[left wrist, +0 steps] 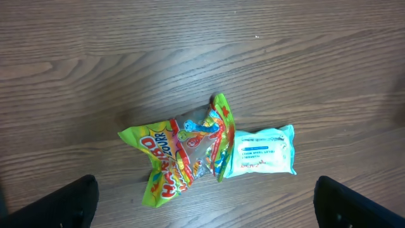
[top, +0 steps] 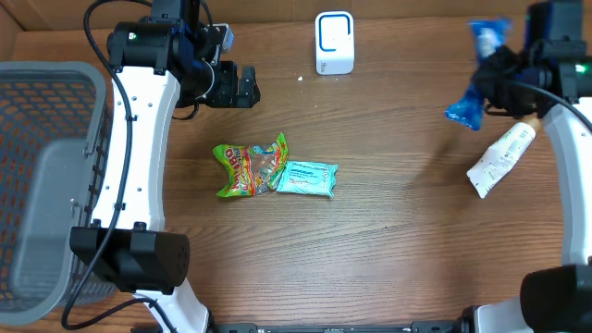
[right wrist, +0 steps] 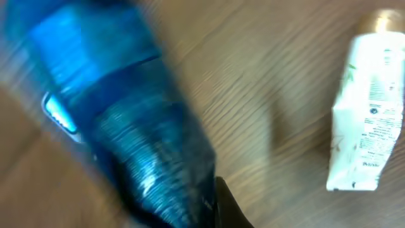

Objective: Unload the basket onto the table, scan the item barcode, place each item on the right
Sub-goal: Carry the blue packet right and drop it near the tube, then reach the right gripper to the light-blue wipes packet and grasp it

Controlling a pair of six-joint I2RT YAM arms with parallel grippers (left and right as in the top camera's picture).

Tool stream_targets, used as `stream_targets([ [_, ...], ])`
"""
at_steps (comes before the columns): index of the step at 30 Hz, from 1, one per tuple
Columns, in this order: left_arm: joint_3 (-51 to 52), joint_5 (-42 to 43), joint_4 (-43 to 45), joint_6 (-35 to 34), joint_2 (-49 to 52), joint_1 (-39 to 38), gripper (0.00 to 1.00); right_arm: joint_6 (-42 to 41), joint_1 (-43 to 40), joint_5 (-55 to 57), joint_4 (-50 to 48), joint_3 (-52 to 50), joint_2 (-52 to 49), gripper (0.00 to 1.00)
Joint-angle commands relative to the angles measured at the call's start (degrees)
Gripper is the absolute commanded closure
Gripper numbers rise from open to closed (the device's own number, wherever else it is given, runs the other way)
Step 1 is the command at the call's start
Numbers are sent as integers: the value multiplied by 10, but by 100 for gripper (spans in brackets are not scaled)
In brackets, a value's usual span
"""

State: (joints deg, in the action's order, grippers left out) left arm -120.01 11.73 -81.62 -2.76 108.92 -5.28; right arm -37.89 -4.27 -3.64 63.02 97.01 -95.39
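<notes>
My right gripper point(top: 490, 76) is shut on a shiny blue packet point(top: 474, 72), held above the table at the far right. In the right wrist view the blue packet point(right wrist: 126, 114) is blurred and fills the left side, with one dark finger point(right wrist: 231, 206) against it. I cannot make out a barcode on it. A white scanner box point(top: 334, 42) stands at the back centre, well left of the packet. My left gripper point(top: 231, 85) hangs open and empty at the back left, above a green candy bag point(left wrist: 168, 158) and a teal wipes pack point(left wrist: 262, 152).
A white tube point(top: 502, 157) lies on the wood below my right gripper, and the white tube point(right wrist: 367, 120) also shows in the right wrist view. The candy bag point(top: 250, 166) and wipes pack point(top: 307, 178) touch at mid-table. A grey mesh basket point(top: 46, 185) stands at the left edge.
</notes>
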Motion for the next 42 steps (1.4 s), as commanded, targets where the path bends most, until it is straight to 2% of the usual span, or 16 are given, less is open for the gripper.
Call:
stream_targets([
  [1,-10,-2,0,11,-3,-4,0,-88,-21,-10,-43,-68,-2,96],
  [7,-10,-2,0,11,-3,-4,0,-116,-37,32,-171,-202,-2,96],
  [12,-10,-2,0,11,-3,-4,0,26,-36,36,-335,-291,-6,96],
  [19,-10,-2,0,11,-3,-4,0,103,-38,40,-391,-312,-46,96],
  [20,-10,-2,0,11,-3,-4,0,111,-38,40,-395,-312,-52,94],
  [22,-10,-2,0,11,-3,-4,0,128,-38,40,-400,-312,-65,81],
  [23,-10,-2,0,11,-3,-4,0,140,-38,40,-400,-312,-69,71],
  [25,-10,-2,0,11,-3,-4,0,155,-38,40,-399,-312,-72,43],
  [26,-10,-2,0,11,-3,-4,0,155,-38,40,-398,-311,-72,33],
  [27,-10,-2,0,11,-3,-4,0,157,-38,33,-391,-306,-70,29],
  [32,-10,-2,0,11,-3,-4,0,204,-36,-82,-302,-223,-50,23],
  [33,-10,-2,0,11,-3,-4,0,204,-29,-121,-238,-175,-46,21],
  [36,-9,-2,0,11,-3,-4,0,229,-6,-189,-140,-109,-46,20],
  [39,-10,-2,0,11,-3,-4,0,260,40,-246,-79,-88,-46,19],
  [42,-10,-2,0,11,-3,-4,0,260,97,-245,-43,-94,-49,19],
])
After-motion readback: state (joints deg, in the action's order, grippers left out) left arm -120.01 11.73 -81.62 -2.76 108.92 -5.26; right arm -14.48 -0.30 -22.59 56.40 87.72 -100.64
